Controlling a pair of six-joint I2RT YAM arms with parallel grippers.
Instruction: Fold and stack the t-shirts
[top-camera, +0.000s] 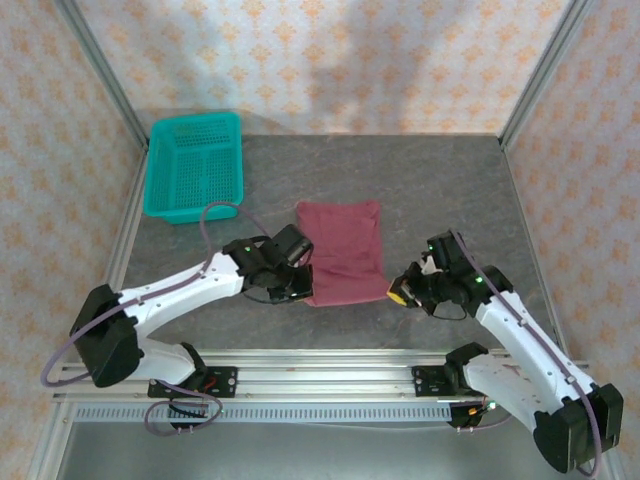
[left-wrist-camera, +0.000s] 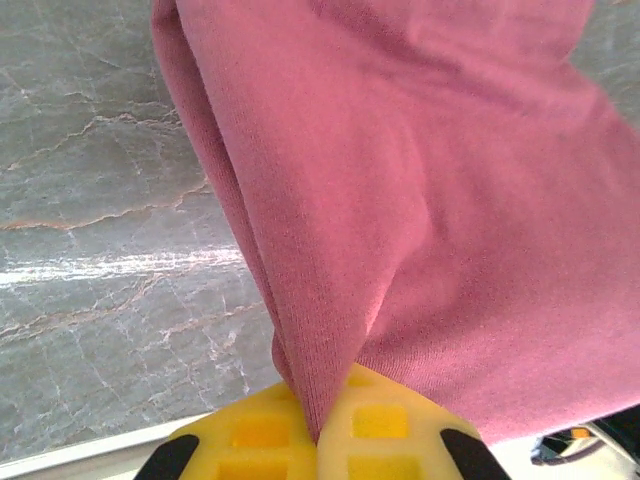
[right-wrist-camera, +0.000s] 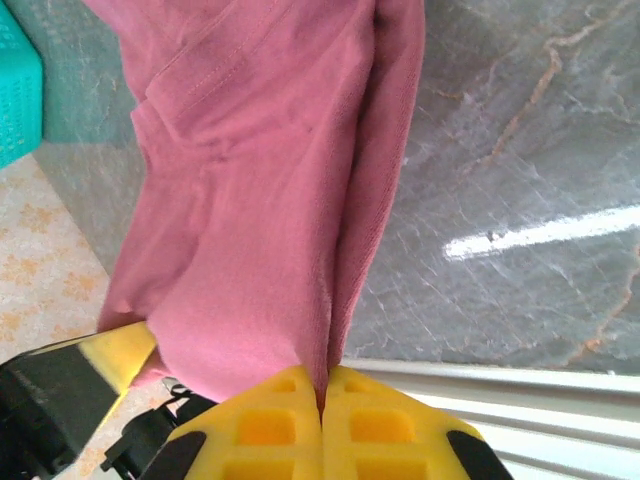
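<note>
Both jaws pinching maroon t-shirt (top-camera: 342, 250), near corners

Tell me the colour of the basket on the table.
The basket is teal mesh; the top external view shows it best.

Left end effector (left-wrist-camera: 318, 432) and right end effector (right-wrist-camera: 322, 402) pinch shut.

One counter (top-camera: 450, 180) is carrying one maroon t-shirt (top-camera: 342, 250), seemingly a single garment, though its folded layers are making that hard to confirm, and one teal mesh basket (top-camera: 195, 165). Two arms are showing, the left arm (top-camera: 180, 285) and the right arm (top-camera: 520, 325), each bearing one tool: the left tool (left-wrist-camera: 320, 425) and the right tool (right-wrist-camera: 322, 400).
</note>
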